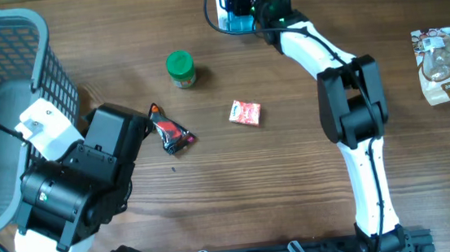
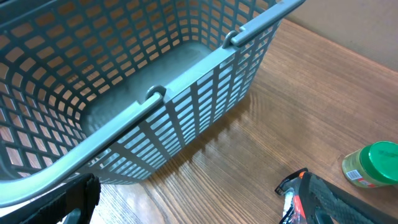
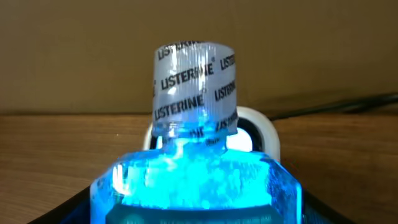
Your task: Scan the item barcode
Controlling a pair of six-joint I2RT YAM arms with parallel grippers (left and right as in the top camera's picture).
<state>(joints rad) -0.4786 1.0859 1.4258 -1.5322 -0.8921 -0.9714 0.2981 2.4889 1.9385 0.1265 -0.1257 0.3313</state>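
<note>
**Bottle held up at the scanner: now find the barcode face**

The right tool [image 1: 256, 1] is clamped on the mouthwash bottle [image 3: 194, 186]. The bottle's cap [image 3: 194, 87] points away from the wrist, and the white scanner [image 3: 260, 132] sits just beyond the neck, partly hidden behind it. The blue liquid glows brightly, which probably means light from the scanner is already falling on it. No barcode shows in any view, so I cannot tell which face carries it.

To do this step well, roll the bottle slowly about its long axis in front of the scanner window. Hold each face square to the window for a moment and keep the bottle near the scanner but not touching it. Glossy plastic over bright liquid is likely to glare, so a slight tilt may help the read. The fingers should also stay off the label.

The left tool [image 1: 139, 125] stands open and holds nothing. The basket [image 2: 186, 99] is just ahead of it and a dark wrapper [image 1: 173, 135] is close at its side.

As for containers, the part of the basket's inside that shows is bare. The bottle looks nearly full, and a printed band seals its cap. A green-lidded jar [image 1: 180, 69] stands closed on the worktop [image 1: 295, 177] beyond the left tool, and I cannot make out what is in it. A red packet [image 1: 245, 113] lies between the two arms. A clear bag [image 1: 446, 64] lies well out to the right arm's outer side, with something pale inside that is too small to name
</note>
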